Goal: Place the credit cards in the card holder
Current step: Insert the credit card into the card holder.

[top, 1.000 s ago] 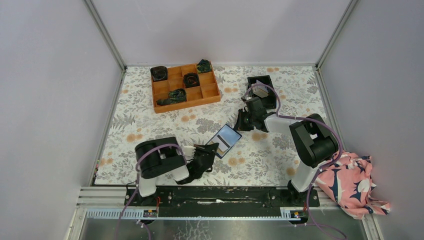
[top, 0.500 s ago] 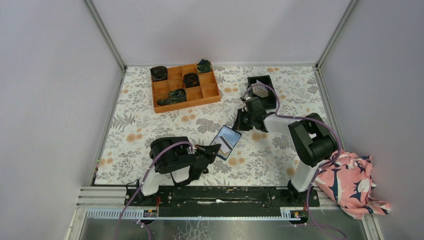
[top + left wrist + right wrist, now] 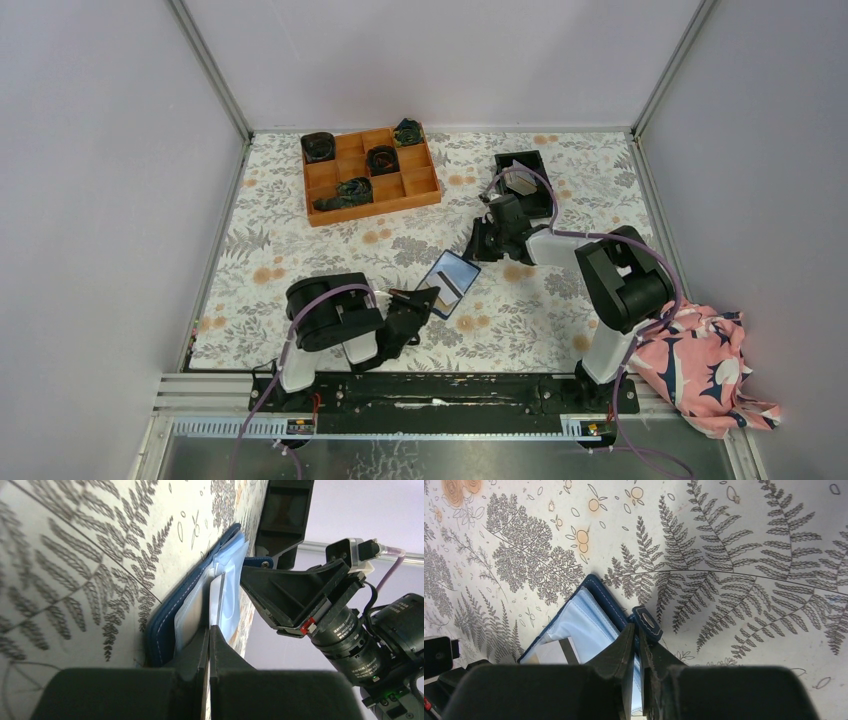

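The card holder [image 3: 452, 280], navy outside and pale blue inside, lies open at the table's middle. My right gripper [image 3: 478, 246] is shut on its far edge, beside the snap tab [image 3: 647, 624], as the right wrist view [image 3: 636, 628] shows. A grey credit card [image 3: 555, 652] with a dark stripe rests partly inside the card holder [image 3: 589, 622]. My left gripper [image 3: 428, 298] is shut on that card's near end. In the left wrist view the card [image 3: 217, 600] runs edge-on from the shut fingers [image 3: 209, 628] into the card holder [image 3: 167, 617].
A black square bin [image 3: 522, 160] behind the right gripper holds more cards [image 3: 520, 183]. An orange compartment tray [image 3: 372, 198] with dark items stands at the back left. A pink patterned cloth [image 3: 705, 365] lies off the table's right near corner.
The left arm's elbow has swung right and partly back while its gripper stays at the card holder's near corner with the card. The right arm has hardly moved.
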